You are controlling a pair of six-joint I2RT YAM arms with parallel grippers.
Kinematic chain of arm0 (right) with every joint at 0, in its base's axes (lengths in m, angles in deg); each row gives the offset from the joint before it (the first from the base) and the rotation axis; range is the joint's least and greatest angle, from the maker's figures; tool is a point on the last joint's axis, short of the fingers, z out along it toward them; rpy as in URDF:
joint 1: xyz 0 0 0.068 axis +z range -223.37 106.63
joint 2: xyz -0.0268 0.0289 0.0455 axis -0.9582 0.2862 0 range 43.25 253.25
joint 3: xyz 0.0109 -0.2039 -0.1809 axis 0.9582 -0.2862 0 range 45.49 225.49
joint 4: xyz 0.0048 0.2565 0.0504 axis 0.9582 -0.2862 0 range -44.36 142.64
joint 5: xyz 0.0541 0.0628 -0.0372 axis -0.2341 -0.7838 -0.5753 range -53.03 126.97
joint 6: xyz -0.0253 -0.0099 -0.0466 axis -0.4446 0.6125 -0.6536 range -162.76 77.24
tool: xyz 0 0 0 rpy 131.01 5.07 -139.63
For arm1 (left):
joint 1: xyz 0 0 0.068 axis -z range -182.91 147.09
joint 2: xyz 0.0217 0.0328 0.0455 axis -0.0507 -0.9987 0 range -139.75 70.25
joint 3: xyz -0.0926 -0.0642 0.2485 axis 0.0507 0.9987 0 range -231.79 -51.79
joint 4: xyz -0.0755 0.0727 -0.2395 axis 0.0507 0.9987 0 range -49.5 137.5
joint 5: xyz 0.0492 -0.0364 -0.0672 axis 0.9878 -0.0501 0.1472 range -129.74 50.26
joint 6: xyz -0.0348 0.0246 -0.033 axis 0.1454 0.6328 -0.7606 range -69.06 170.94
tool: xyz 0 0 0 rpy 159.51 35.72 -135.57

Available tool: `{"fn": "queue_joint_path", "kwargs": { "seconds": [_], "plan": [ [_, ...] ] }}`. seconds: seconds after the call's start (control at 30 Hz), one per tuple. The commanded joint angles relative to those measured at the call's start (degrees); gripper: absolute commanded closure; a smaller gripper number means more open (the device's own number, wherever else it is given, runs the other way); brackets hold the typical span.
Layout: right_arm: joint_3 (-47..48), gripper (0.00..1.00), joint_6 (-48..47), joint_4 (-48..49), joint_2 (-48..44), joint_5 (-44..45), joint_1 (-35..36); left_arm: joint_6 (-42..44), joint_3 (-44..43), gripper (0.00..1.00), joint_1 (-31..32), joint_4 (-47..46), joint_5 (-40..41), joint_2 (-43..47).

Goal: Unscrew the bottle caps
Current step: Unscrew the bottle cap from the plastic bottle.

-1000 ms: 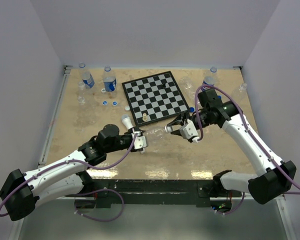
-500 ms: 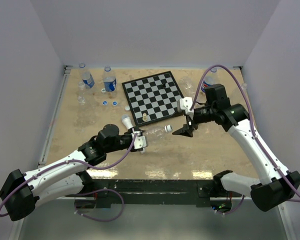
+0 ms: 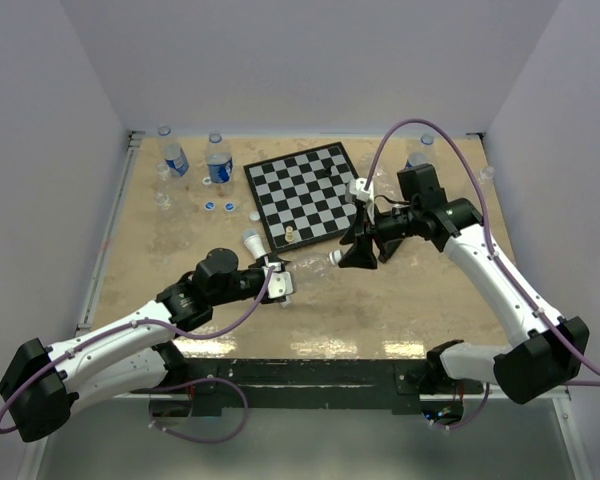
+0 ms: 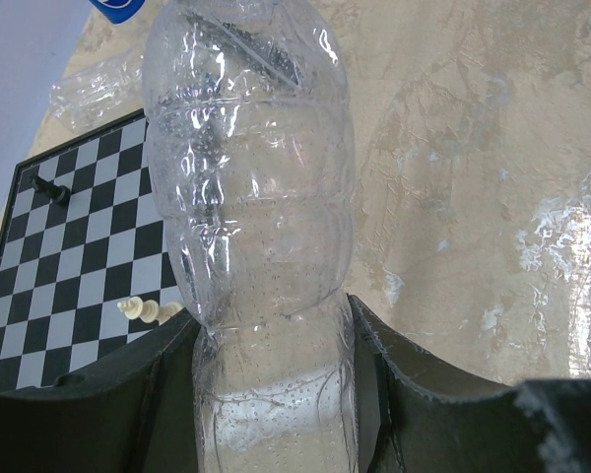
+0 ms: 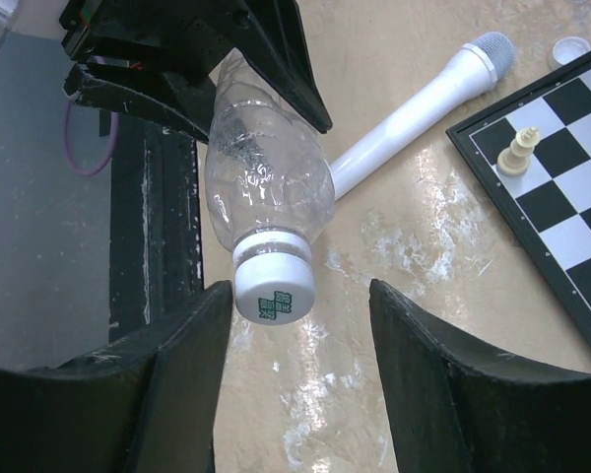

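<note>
R claw (image 5: 295,292) back astride cap (image 5: 273,289), prob. untouched; L claw (image 4: 276,347) grips bottle (image 4: 256,197).

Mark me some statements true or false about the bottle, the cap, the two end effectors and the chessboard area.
1. The left end effector grips a clear bottle. True.
2. That bottle has lost its cap. False: a white cap is screwed on its neck.
3. The right end effector is clamped on the cap. False: it is open, its fingers on either side of the cap.
4. A white microphone lies on the table beside the chessboard. True.
5. The chessboard carries no pieces. False: a pale piece stands near its edge.
</note>
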Motion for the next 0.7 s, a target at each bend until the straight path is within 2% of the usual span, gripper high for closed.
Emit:
{"fn": "queue_joint_path", "kwargs": {
  "seconds": [0.0, 0.17, 0.43, 0.53, 0.6, 0.67],
  "plan": [
    [3.1, 0.41, 2.1, -0.2, 0.7, -1.6, 0.5, -0.1, -0.6, 0.97, -0.2, -2.5, -1.2, 0.3],
    [4.5, 0.58, -0.2, -2.7, 1.8, -3.2, 1.1, -0.1, -0.5, 0.97, -0.2, -2.4, -1.0, 0.3],
    [7.1, 0.94, -10.2, -9.0, 3.6, -5.1, 1.6, 0.0, -0.6, 0.97, -0.2, -2.3, -1.0, 0.3],
    [8.6, 0.99, -17.3, -13.1, 4.1, -4.7, 1.7, 0.0, -0.5, 0.97, -0.2, -2.4, -0.9, 0.4],
    [10.2, 1.0, -27.9, -17.8, 4.4, -5.0, 1.8, 0.0, -0.6, 0.97, -0.2, -2.4, -0.9, 0.4],
    [9.3, 1.0, -36.3, -17.7, 2.4, -3.8, 1.8, 0.0, -0.5, 0.97, -0.2, -2.3, -1.0, 0.4]
  ]
}}
